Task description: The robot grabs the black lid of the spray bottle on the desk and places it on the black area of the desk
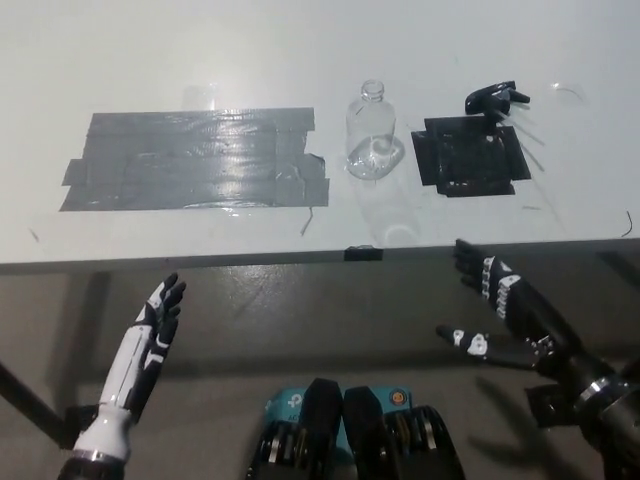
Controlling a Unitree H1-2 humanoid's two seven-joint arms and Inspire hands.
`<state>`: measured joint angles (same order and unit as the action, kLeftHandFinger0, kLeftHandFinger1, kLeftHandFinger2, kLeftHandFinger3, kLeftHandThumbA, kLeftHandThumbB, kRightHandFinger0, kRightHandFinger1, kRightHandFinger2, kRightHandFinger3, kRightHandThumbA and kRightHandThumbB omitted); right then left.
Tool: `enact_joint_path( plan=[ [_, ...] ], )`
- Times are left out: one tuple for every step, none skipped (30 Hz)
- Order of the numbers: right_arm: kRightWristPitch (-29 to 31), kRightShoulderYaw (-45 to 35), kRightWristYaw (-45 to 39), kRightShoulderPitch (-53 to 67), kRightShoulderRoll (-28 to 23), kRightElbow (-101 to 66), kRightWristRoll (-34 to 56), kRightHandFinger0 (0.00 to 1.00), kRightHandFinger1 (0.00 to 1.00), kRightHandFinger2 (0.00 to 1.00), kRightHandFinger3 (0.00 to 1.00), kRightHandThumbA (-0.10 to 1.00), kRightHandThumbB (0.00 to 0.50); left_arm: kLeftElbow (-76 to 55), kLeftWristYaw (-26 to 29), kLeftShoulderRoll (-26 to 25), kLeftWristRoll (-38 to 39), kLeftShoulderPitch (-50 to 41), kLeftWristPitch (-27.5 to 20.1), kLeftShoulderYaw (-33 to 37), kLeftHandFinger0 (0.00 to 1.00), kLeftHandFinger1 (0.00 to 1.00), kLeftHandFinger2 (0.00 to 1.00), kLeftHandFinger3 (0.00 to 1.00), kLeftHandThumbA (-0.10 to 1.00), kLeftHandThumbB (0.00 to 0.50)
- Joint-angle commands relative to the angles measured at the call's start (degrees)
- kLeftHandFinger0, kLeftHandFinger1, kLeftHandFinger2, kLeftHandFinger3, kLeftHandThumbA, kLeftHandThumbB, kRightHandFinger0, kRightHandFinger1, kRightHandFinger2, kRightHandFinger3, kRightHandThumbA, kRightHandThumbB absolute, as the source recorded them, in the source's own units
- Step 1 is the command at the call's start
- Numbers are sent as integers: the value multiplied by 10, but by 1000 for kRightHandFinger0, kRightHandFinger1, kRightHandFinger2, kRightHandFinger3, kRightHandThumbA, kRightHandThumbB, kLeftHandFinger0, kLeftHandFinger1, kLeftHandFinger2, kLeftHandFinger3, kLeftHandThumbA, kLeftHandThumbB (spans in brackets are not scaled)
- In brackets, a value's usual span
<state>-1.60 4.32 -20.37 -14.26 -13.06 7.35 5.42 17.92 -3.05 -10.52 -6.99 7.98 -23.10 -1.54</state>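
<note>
Black lid [496, 99] is sat at the far edge of the black area [470, 156] on the worktop [300, 60], beside the clear bottle [373, 130], so placement looks pretty much done. Both the left robot hand [158, 325] and right robot hand [495, 300] are spread, grasping nothing, below the worktop edge; a clear pull-back is all that's needed, nothing nudged.

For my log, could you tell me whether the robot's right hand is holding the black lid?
No, the open right hand is below the desk edge, while the black lid lies on the desk.

Right arm [600, 385] cut off at the picture's lower right corner.
</note>
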Motion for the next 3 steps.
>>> enact_joint_path(
  plan=[
    [29,5,-4,-7,-3,-2,-5,1000,1000,1000,1000,763,396,-20,2,-10,4,-1,-15,-1,1000,1000,1000,1000,987,189],
    [29,6,-4,-7,-3,-2,-5,1000,1000,1000,1000,764,396,-20,2,-10,4,-1,-15,-1,1000,1000,1000,1000,987,189],
    [29,6,-4,-7,-3,-2,-5,1000,1000,1000,1000,764,396,-20,2,-10,4,-1,-15,-1,1000,1000,1000,1000,987,189]
  ],
)
